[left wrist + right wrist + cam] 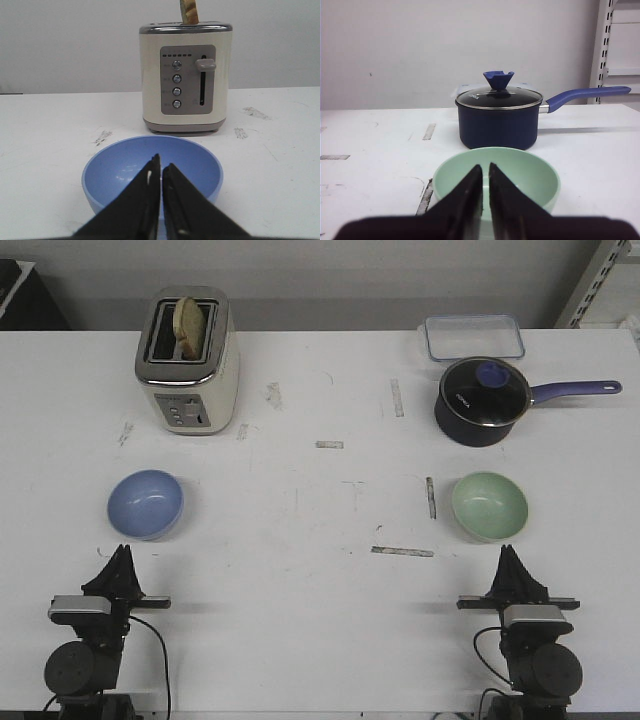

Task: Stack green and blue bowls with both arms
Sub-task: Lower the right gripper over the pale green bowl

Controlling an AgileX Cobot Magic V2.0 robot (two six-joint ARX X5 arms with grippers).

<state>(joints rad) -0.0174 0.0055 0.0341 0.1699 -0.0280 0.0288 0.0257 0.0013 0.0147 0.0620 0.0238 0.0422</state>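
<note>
We counted two bowls, both empty and well apart: one blue bowl [146,504] on the table's left in front of the toaster [187,360], one green bowl [489,506] on the right in front of the lidded saucepan [483,400]. One toast slice [189,322] stood in the toaster; one clear lidded container [474,337] sat behind the saucepan. Left gripper [122,552] and right gripper [509,553] each sat just short of its bowl, jaws nearly together with a thin slit, holding nothing.

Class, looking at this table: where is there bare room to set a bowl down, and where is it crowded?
The widest bare patch lies between the blue bowl and green bowl, and on up between the toaster and saucepan. It is tightest at the far right, where the saucepan sits against the plastic container.
</note>
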